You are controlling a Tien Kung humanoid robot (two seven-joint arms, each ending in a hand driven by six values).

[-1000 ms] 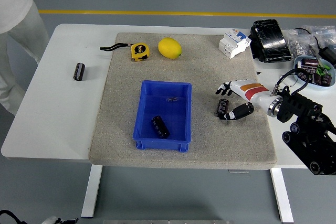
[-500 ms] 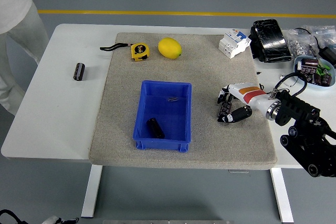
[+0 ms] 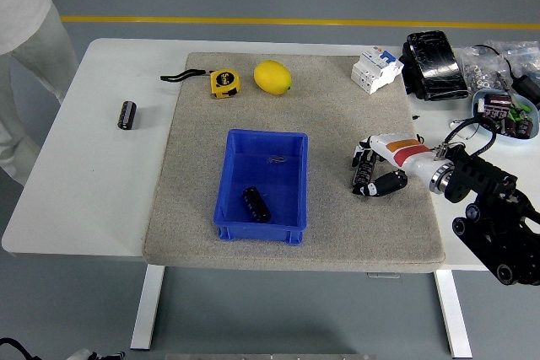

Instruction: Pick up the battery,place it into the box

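Note:
A black cylindrical battery [image 3: 364,174] lies on the grey mat right of the blue box [image 3: 238,171]. My right hand [image 3: 378,168] has its fingers and thumb curled around this battery, which rests on the mat. A second black battery [image 3: 257,204] lies inside the box near its front. A third battery [image 3: 126,115] lies on the bare white table at the far left. My left arm is mostly out of view.
A yellow tape measure [image 3: 224,83], a lemon [image 3: 272,77] and a white circuit breaker [image 3: 375,68] sit along the mat's back edge. A black device [image 3: 434,65] and a bowl of parts [image 3: 504,113] stand at the right. A person in white [image 3: 25,31] stands at the far left.
My right hand has closed its fingers from spread to curled around the battery on the mat and shifted slightly. The battery in the box looks shifted between frames.

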